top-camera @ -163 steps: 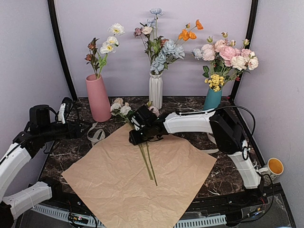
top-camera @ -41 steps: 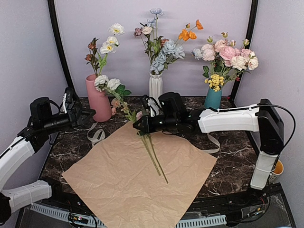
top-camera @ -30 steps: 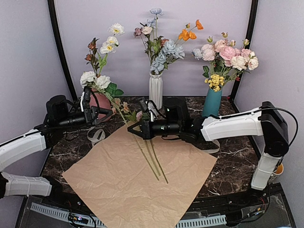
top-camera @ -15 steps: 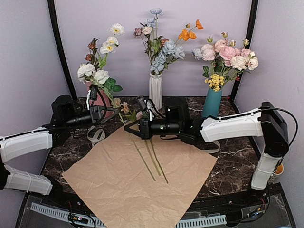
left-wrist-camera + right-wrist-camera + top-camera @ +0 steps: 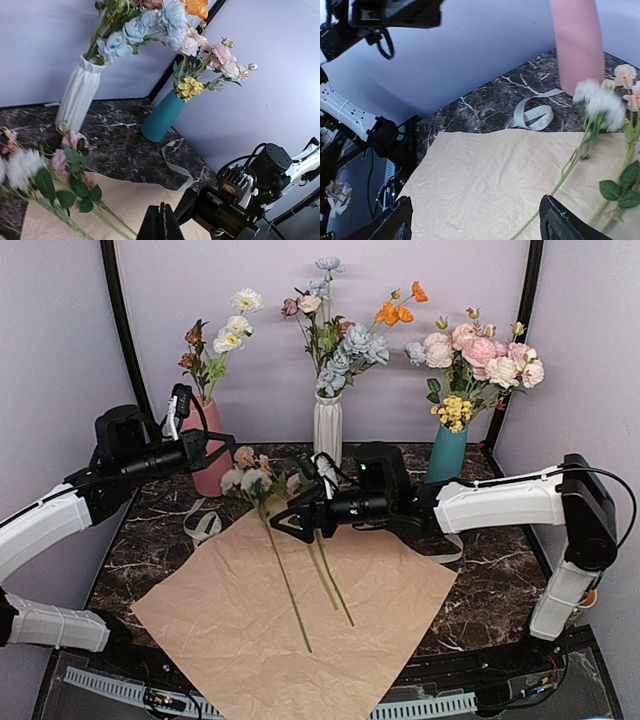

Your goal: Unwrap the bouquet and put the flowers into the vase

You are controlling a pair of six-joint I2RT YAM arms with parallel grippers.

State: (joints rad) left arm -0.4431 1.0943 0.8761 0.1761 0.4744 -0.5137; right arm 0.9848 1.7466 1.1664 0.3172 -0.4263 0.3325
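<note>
On the paper (image 5: pixel 250 625) lie the flowers (image 5: pixel 252 481) under the released right claw (image 5: pixel 280 524); the left claw (image 5: pixel 222 443) is clenched empty beside the vase (image 5: pixel 209 481).

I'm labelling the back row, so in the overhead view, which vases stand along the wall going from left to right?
pink vase → white vase → teal vase

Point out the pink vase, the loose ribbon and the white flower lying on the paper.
pink vase (image 5: pixel 576 45), right wrist view, middle of its body.
ribbon (image 5: pixel 545 96), right wrist view, on its straight tail.
white flower (image 5: pixel 254 479), top view, on one white bloom.
</note>
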